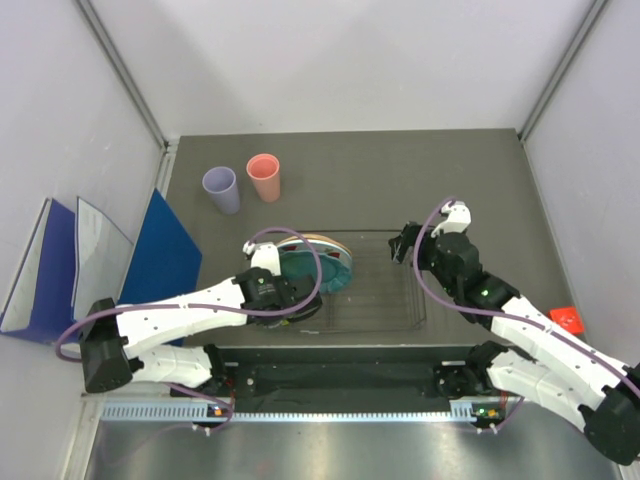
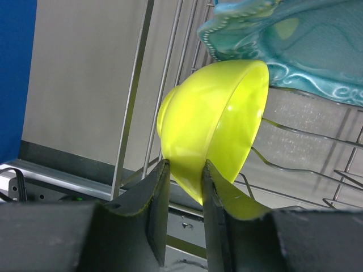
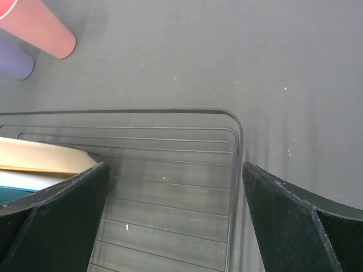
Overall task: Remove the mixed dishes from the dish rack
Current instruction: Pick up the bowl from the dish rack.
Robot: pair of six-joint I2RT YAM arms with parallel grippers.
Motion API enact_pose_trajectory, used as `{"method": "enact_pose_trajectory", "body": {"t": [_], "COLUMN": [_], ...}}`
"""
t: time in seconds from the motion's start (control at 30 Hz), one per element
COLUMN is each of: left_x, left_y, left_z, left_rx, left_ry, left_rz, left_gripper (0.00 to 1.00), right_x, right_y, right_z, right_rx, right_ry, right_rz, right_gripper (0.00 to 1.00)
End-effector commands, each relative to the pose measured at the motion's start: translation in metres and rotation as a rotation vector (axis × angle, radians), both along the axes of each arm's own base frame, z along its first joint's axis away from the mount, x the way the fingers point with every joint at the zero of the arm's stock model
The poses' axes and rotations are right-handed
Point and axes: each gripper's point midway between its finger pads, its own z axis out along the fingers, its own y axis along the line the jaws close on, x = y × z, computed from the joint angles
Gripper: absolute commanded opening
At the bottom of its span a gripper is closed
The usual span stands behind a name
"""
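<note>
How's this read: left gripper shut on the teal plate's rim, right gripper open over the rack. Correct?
One error. The left gripper is shut on the rim of the yellow-green bowl, not the teal plate; the left wrist view shows this. The right gripper is open over the dish rack, as you said.

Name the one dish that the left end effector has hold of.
The yellow-green bowl: the left end effector pinches its rim between both fingers. The teal scalloped plate beside it is not gripped.
</note>
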Motion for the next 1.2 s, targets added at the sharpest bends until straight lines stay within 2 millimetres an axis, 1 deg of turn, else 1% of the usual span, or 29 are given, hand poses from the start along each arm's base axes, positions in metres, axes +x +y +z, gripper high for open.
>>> {"method": "enact_pose_trajectory", "body": {"t": [0.0,0.17,0.2,0.23,0.3,0.33,0.4,0.47,0.57,0.67,0.87,0.97,1.07,1.17], "left_x": [-0.007,-0.006,-0.004,-0.004,-0.003,-0.003,-0.003,-0.004,0.000,0.002,-0.002,-0.003,-0.003,-0.003], "left_y": [0.011,0.003,-0.001,-0.001,-0.009,-0.009,-0.016,-0.019,-0.036,-0.043,-0.046,-0.048,-0.048,-0.047], "left_z": [0.003,0.021,0.028,0.032,0.040,0.043,0.049,0.056,0.078,0.088,0.084,0.088,0.092,0.089], "left_rx": [0.029,0.016,0.006,0.013,0.012,0.023,0.034,0.049,0.015,-0.007,-0.002,-0.025,-0.040,-0.032], "left_ry": [0.018,-0.019,-0.038,-0.042,-0.066,-0.069,-0.078,-0.098,-0.139,-0.155,-0.142,-0.152,-0.160,-0.156], "left_rz": [0.010,-0.008,-0.010,-0.010,-0.029,-0.028,-0.048,-0.060,-0.087,-0.103,-0.113,-0.116,-0.115,-0.116], "left_gripper": [0.00,0.00,0.00,0.00,0.00,0.00,0.00,0.00,0.00,0.00,0.00,0.00,0.00,0.00], "right_x": [0.002,0.003,0.003,0.004,0.004,0.004,0.004,0.003,0.003,0.003,0.001,0.000,0.001,0.001], "right_y": [0.006,0.008,0.008,0.009,0.008,0.009,0.008,0.009,0.008,0.008,0.007,0.007,0.009,0.009], "right_z": [0.008,0.012,0.012,0.013,0.013,0.013,0.013,0.013,0.013,0.017,0.017,0.015,0.017,0.019], "right_rx": [0.022,0.027,0.025,0.028,0.029,0.028,0.027,0.027,0.026,0.029,0.033,0.033,0.039,0.038], "right_ry": [-0.024,-0.029,-0.029,-0.031,-0.031,-0.031,-0.030,-0.030,-0.032,-0.040,-0.042,-0.037,-0.039,-0.042], "right_rz": [0.012,0.013,0.014,0.015,0.012,0.015,0.015,0.017,0.016,0.018,0.019,0.020,0.024,0.025], "right_gripper": [1.00,1.00,1.00,1.00,1.00,1.00,1.00,1.00,1.00,1.00,1.00,1.00,1.00,1.00]}}
